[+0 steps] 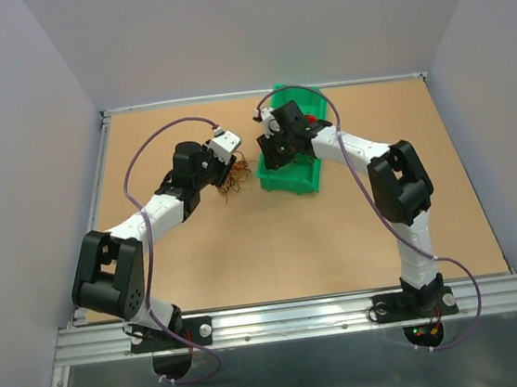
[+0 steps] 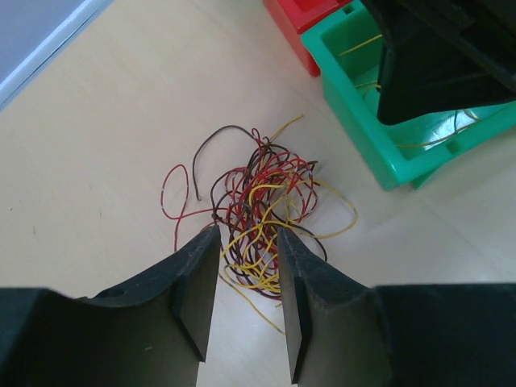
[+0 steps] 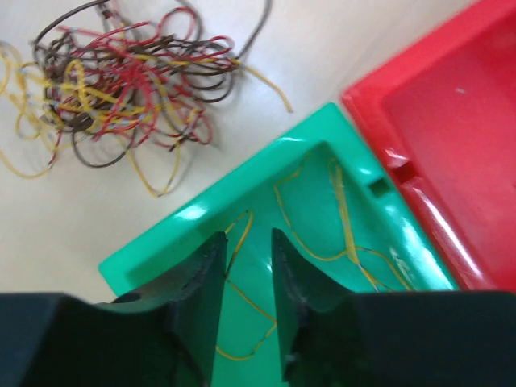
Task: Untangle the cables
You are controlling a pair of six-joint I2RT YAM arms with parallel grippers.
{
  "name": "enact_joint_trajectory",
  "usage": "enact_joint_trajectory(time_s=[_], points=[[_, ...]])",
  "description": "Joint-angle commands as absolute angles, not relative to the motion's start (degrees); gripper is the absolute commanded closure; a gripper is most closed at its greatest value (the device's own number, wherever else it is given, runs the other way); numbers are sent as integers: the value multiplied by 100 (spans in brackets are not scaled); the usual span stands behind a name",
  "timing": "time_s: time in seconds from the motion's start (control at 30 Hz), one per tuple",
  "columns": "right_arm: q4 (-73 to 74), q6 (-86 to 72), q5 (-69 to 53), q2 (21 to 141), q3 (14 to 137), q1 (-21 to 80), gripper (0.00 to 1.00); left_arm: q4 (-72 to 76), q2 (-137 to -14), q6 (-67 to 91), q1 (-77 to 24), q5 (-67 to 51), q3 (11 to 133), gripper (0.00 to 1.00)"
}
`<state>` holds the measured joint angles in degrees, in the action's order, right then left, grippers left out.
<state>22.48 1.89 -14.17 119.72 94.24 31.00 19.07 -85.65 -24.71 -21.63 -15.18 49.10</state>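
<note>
cables (image 2: 262, 201) lie tangled on the counter (image 2: 97, 145) beside the green bin (image 2: 359, 129), directly ahead of the nearer left end effector (image 2: 247, 234), whose parted jaws straddle the near edge; right end effector (image 3: 247, 236), parted and empty, hangs over the bin.

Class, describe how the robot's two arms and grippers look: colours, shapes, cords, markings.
The left arm and right arm have white links, bulky black joints and a thin purple cord looping alongside. Black bases sit on a silver rail; red and green lights glow at the right one. The left gripper and right gripper are matte black, each with two flat wedge-shaped fingers.
</note>
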Motion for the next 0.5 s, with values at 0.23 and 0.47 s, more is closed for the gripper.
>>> enact_joint_trajectory(time_s=[0.23, 0.47], points=[[2084, 97, -897, 11199, 9019, 2988, 45, 2013, -8683, -2417, -2101, -1362, 5080, 48], [1618, 132, -1002, 10215, 8087, 2988, 43, 1872, -8885, -2443, -2109, -1266, 5220, 48]])
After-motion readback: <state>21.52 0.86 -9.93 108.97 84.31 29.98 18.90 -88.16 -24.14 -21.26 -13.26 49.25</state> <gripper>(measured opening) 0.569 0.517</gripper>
